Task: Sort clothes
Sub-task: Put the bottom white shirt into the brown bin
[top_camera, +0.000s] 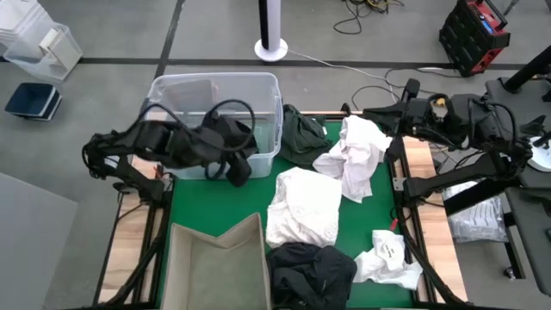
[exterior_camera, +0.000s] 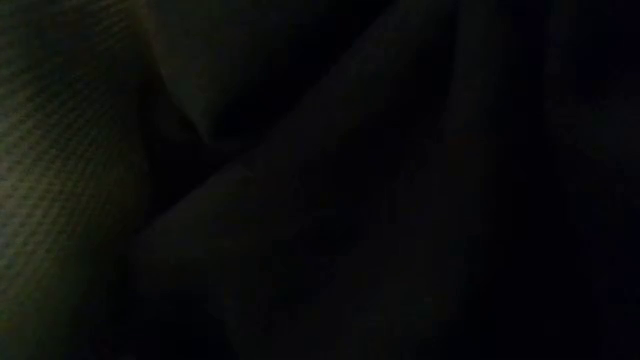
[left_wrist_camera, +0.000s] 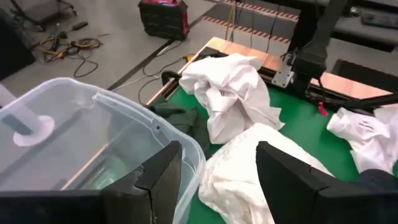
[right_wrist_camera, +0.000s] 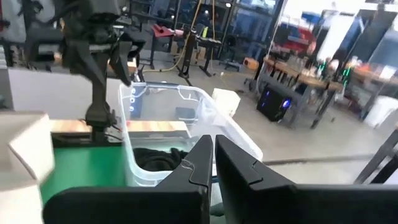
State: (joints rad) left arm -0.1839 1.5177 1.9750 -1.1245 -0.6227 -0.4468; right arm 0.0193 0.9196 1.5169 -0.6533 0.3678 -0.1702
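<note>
A black garment lies inside the clear plastic tub at the table's far left. My left gripper hangs open and empty over the tub's near right corner; its wrist view shows the fingers apart beside the tub's rim. A dark green garment lies beside the tub. Two white garments lie mid-table. A black garment and a small white one lie at the near edge. My right gripper is shut and empty at the far right.
A beige fabric bin stands at the table's near left. Wooden strips run along the table's sides. The low view is dark, covered by fabric close to the camera. Cables and a red and black case lie on the floor beyond the table.
</note>
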